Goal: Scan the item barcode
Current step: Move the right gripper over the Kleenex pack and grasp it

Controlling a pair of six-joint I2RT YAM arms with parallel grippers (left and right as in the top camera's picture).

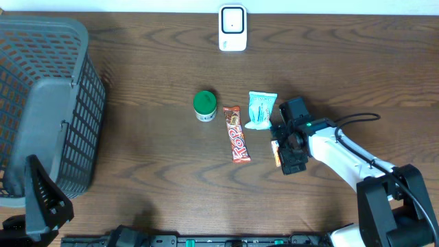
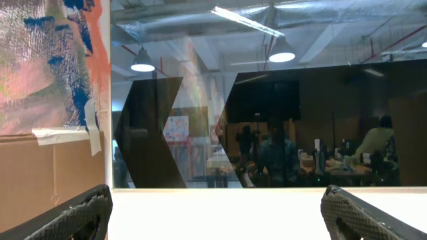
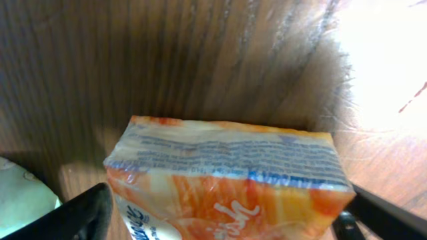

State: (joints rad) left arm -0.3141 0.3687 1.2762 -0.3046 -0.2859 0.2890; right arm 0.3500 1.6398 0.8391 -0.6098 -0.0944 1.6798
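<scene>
An orange snack packet lies on the wooden table, its sealed printed edge facing the right wrist camera. My right gripper stands open astride it, one finger close to each side of the packet. From overhead the packet peeks out at the left of the right gripper. The white scanner stands at the table's far edge. My left gripper is open and empty, looking out at the room. No barcode shows.
A green-lidded tub, a red snack bar and a pale blue packet lie just left of the right gripper. A grey basket fills the left side. The left arm sits at the near left corner.
</scene>
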